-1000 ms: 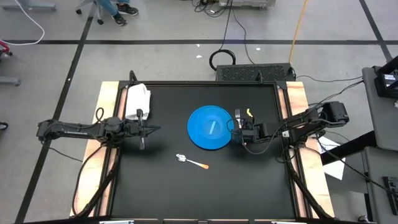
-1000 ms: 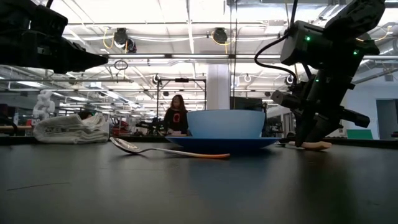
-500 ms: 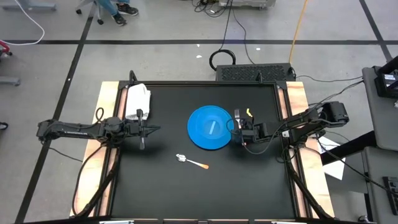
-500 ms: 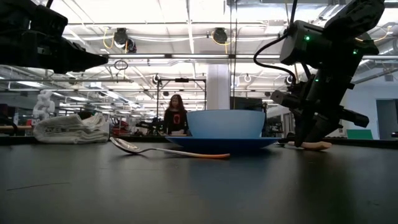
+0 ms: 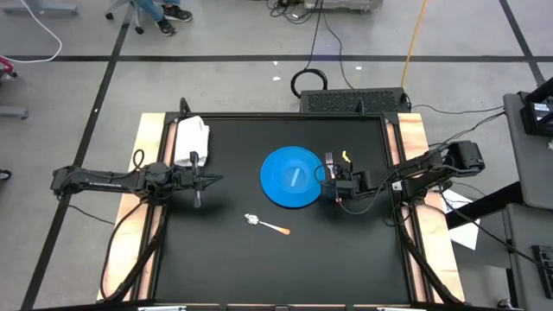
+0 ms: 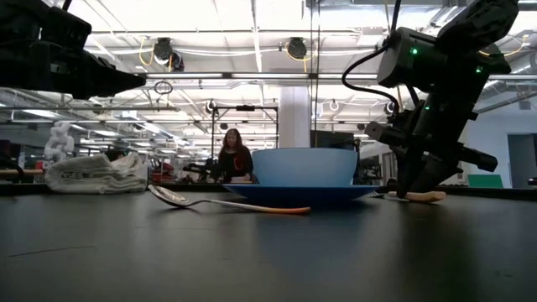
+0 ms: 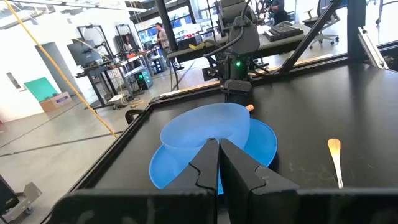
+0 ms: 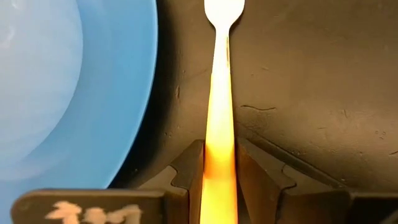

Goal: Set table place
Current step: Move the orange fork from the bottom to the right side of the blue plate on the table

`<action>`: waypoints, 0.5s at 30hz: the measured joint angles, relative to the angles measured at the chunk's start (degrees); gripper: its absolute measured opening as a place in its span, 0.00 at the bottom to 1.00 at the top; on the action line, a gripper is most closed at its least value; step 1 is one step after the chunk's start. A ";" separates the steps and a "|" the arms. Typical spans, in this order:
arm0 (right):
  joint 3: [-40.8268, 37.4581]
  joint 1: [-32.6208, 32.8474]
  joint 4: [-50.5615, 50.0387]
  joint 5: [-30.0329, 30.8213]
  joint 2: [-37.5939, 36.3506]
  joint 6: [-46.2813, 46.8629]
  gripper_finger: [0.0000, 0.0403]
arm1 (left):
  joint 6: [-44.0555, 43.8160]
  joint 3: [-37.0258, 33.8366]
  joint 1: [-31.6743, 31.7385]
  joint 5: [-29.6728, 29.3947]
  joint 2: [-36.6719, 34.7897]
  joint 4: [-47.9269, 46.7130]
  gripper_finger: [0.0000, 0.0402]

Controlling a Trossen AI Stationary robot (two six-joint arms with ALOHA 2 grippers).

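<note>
A blue bowl (image 5: 294, 175) stands on a blue plate (image 5: 275, 192) at the middle of the black table (image 5: 233, 259). A fork (image 8: 222, 37) with an orange handle lies flat on the table just right of the plate. My right gripper (image 5: 333, 183) stands over it, shut on its handle. A spoon (image 5: 265, 225) with an orange handle lies nearer the front. A white folded cloth (image 5: 191, 138) lies at the far left corner. My left gripper (image 5: 212, 180) is shut and empty, held above the table's left part. My right gripper pinches the fork's orange handle (image 8: 221, 155) between its two fingers (image 8: 190, 167), one on each long side. The fingers come down from above, at a slant (image 6: 417, 186). The fork lies on the table beside the plate's right rim, its tines (image 8: 224, 9) pointing away from the gripper.
A small yellow thing (image 5: 347, 157) lies just beyond the right gripper. Light wooden strips (image 5: 413, 138) run along the table's left and right sides. Bare tabletop lies in front of the spoon and at the far middle. A person (image 6: 237, 158) shows in the room behind.
</note>
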 joint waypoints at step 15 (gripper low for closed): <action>-0.02 0.04 0.17 0.06 0.00 -1.27 0.22 | 0.00 0.00 -0.01 0.00 -0.01 -0.02 0.05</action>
